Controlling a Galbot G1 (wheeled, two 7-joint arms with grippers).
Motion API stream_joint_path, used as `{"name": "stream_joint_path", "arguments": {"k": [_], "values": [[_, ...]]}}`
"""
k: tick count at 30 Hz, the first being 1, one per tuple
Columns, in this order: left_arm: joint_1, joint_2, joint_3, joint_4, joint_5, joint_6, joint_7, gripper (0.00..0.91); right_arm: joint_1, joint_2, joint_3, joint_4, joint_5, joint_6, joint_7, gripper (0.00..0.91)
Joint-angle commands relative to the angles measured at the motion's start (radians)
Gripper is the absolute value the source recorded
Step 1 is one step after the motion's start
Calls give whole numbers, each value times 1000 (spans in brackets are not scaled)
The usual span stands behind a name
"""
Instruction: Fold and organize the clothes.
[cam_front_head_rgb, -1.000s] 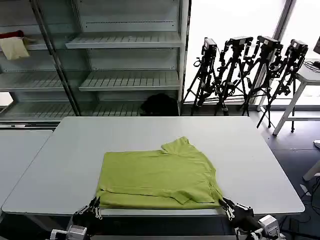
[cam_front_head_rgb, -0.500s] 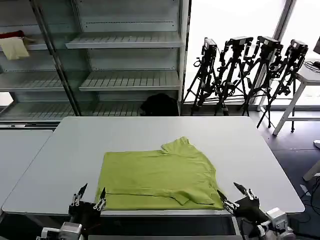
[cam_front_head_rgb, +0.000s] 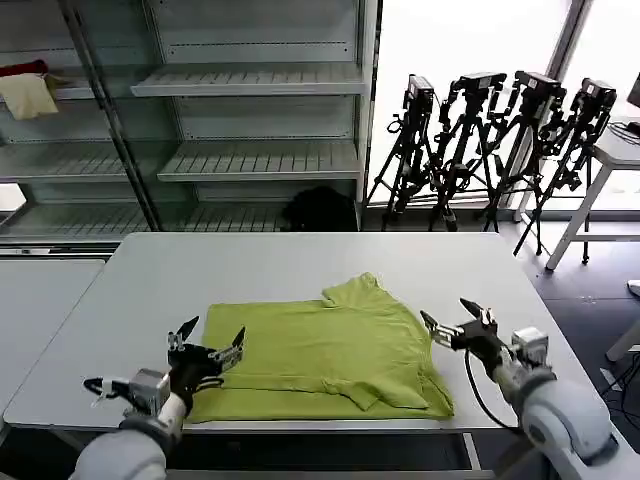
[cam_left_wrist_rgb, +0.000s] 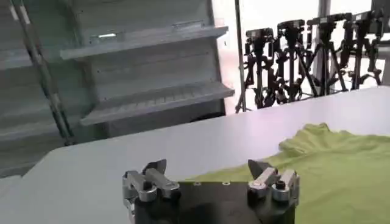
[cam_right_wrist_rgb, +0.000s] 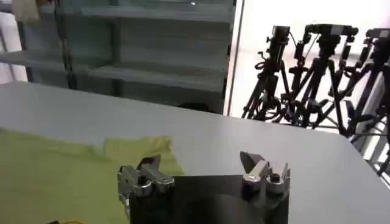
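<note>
Just folded T-shirt (cam_front_head_rgb: 320, 355) flat on table (cam_front_head_rgb: 300, 260).

We see bare table (cam_front_head_rgb: 300, 255) all around the T-shirt (cam_front_head_rgb: 320, 355), widest on its far side and to its right. Beyond the table's far edge stand shelves (cam_front_head_rgb: 250, 160) and tripods (cam_front_head_rgb: 490, 150).

The T-shirt (cam_front_head_rgb: 320, 355) is showing as soft, matt lime cloth, lightly creased. The counter (cam_front_head_rgb: 300, 262) is looking smooth and pale with a dull sheen. Both grippers, left (cam_front_head_rgb: 206, 347) and right (cam_front_head_rgb: 458, 322), are showing black fingertips and bare metal links on black matt bodies
</note>
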Motion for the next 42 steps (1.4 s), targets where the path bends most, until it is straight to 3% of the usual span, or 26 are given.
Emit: {"name": "stream_joint_path", "arguments": {"k": [1, 4, 9, 18, 29, 32, 37, 38, 40, 41, 42], "values": [[-242, 6, 22, 228, -108, 26, 116, 907, 389, 79, -257, -274, 22, -23, -13, 907], [-257, 5, 42, 282, -94, 27, 139, 907, 453, 108, -336, -345, -21, -23, -51, 907], [-290, -6, 60, 365, -85, 27, 161, 907, 535, 168, -419, -474, -35, -24, -67, 907], [-324, -20, 79, 473, -85, 30, 189, 907, 545, 261, -419, -601, -103, -24, -146, 907], [-333, -38, 86, 500, -97, 31, 187, 887, 519, 267, -413, -601, -123, -23, -163, 907], [-327, -42, 82, 505, -101, 30, 187, 615, 514, 263, -413, -599, -125, -23, -167, 806], [-328, -47, 72, 522, -106, 28, 192, 584, 501, 268, -410, -601, -138, -22, -173, 766], [-329, -47, 71, 526, -109, 29, 198, 544, 496, 268, -408, -600, -138, -22, -174, 746], [-330, -47, 71, 530, -113, 28, 205, 363, 490, 269, -405, -601, -142, -22, -176, 705], [-332, -48, 71, 532, -115, 28, 207, 161, 487, 268, -404, -603, -144, -22, -177, 655], [-333, -49, 72, 536, -114, 29, 208, 30, 484, 267, -402, -604, -146, -22, -178, 595]]}}
